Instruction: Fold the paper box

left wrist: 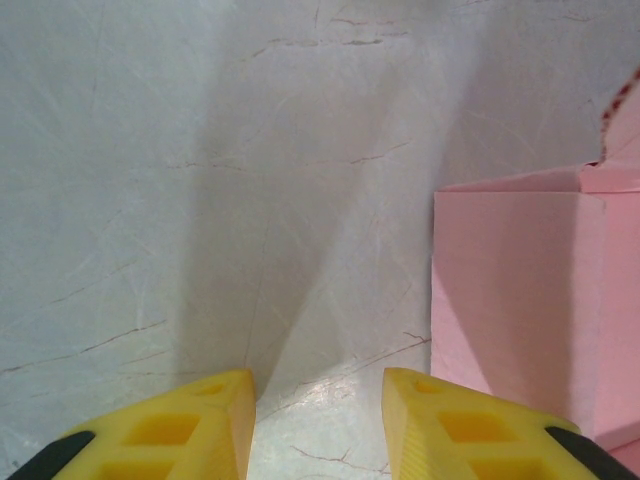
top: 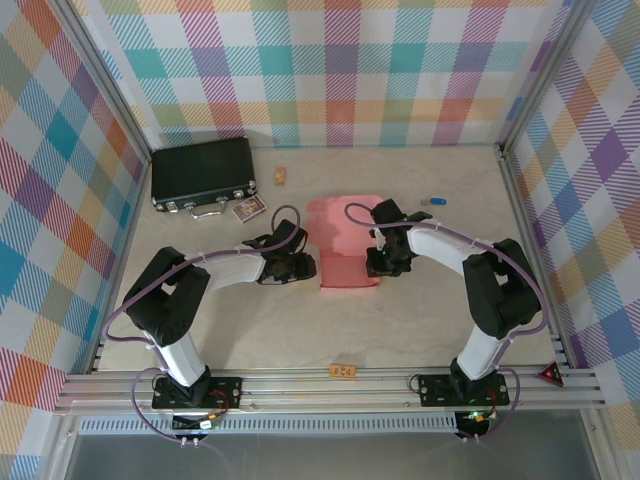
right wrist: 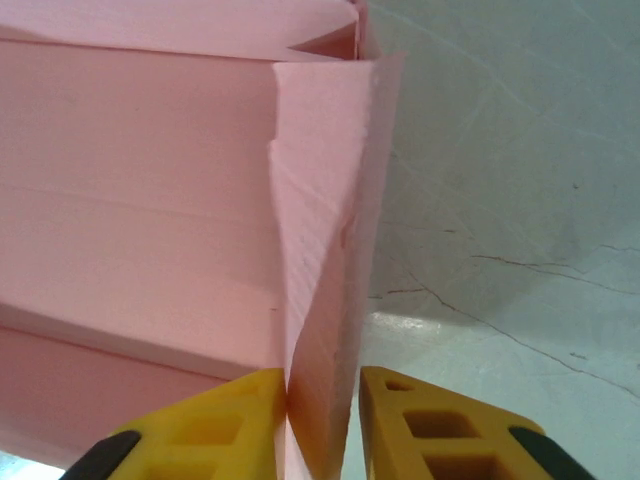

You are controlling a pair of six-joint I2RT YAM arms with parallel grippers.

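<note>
The salmon-pink paper box (top: 345,250) lies partly folded in the middle of the table, its near part raised into walls. My left gripper (top: 306,266) sits just left of it. In the left wrist view this gripper (left wrist: 318,376) is open over bare table, and the box's wall (left wrist: 520,300) stands beside the right finger. My right gripper (top: 376,264) is at the box's right side. In the right wrist view it (right wrist: 322,376) is closed round an upright folded side flap (right wrist: 325,250), which presses against the left finger (right wrist: 230,420).
A black case with metal latches (top: 203,175) lies at the back left, with a small card (top: 249,208) in front of it. A wooden block (top: 282,176) and a blue piece (top: 433,201) lie further back. An orange tag (top: 343,371) sits near the front rail.
</note>
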